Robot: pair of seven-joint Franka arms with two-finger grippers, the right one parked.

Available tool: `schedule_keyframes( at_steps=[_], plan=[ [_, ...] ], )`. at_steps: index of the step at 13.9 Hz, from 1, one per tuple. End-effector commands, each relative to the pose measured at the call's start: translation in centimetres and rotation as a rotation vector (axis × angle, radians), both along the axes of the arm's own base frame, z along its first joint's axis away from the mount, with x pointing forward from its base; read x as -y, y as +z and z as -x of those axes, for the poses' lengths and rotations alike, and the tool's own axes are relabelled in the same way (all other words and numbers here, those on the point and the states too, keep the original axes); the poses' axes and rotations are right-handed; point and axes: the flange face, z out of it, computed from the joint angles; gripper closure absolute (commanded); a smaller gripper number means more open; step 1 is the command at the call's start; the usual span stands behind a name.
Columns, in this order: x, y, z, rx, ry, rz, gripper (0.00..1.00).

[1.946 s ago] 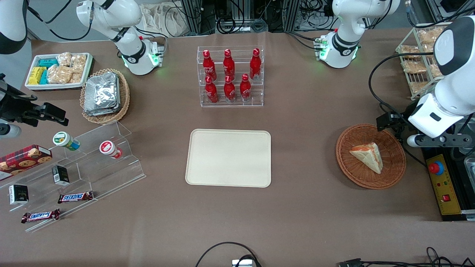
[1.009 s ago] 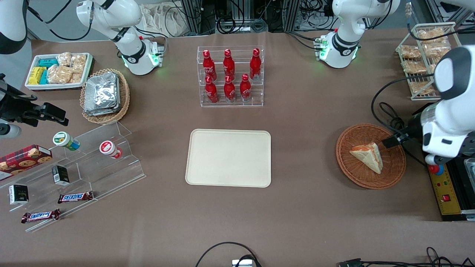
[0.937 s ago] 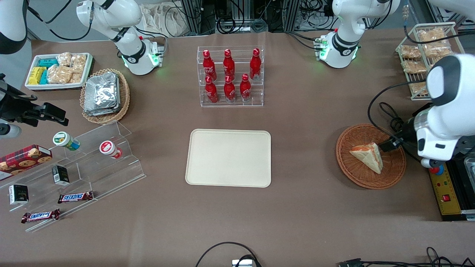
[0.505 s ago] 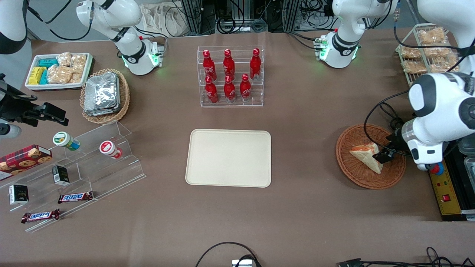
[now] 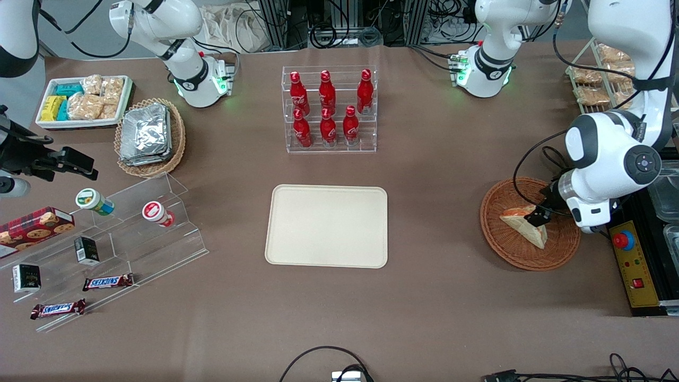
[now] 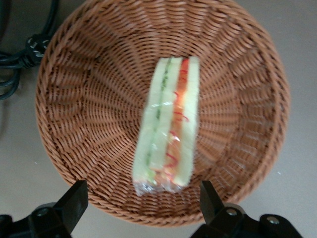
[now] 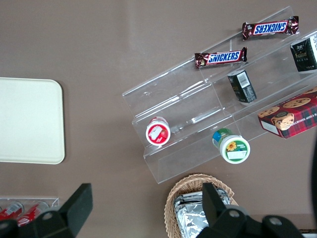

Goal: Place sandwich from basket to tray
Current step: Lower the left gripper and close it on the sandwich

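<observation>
A: Where is your sandwich (image 6: pixel 168 126)?
B: It lies in the basket (image 5: pixel 557 249), well apart from the tray (image 5: pixel 327 226).
A: And your gripper (image 6: pixel 143 206)?
B: Just above the sandwich, fingers (image 6: pixel 74 201) wide apart, holding nothing

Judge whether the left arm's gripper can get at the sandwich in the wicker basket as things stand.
Probably yes. The gripper hangs open right above the sandwich, which lies alone in the basket. Nothing covers it, and the open fingers look spread wider than the wedge.
</observation>
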Motion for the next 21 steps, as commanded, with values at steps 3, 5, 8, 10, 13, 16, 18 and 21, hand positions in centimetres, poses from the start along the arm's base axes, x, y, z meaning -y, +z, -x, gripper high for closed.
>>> schedule_keyframes(
  at_steps=[3, 5, 8, 10, 13, 16, 18, 21],
  plan=[
    [-0.8, -3.5, -0.4, 0.019, 0.019, -0.010, 0.00],
    [-0.9, -4.9, -0.5, 0.031, 0.025, -0.013, 0.00],
    [-0.8, -5.3, -0.6, 0.033, 0.032, -0.010, 0.00],
    [-0.6, -5.8, -0.8, 0.033, 0.038, -0.007, 0.00],
    [-0.2, -7.1, -1.4, 0.048, 0.034, -0.010, 0.47],
    [0.1, -5.9, -2.2, 0.072, 0.019, -0.015, 1.00],
    [0.2, -4.8, -2.4, 0.092, 0.010, -0.015, 1.00],
    [0.5, -2.2, -3.0, 0.142, -0.058, -0.014, 1.00]
  ],
)
